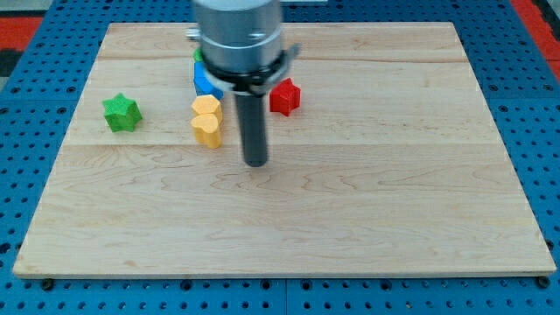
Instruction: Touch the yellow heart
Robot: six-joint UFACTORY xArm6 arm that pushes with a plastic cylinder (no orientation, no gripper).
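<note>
Contact needs a short, gentle slide toward the view's left from my tip, jawless, to the yellow heart.

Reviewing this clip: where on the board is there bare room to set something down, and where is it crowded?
Free: the board right of the red block, and the strip below my tip to the view's bottom. Crowded: upper left of centre, with two yellow blocks, a blue block and a partly hidden green one; the green star sits alone at left.
</note>
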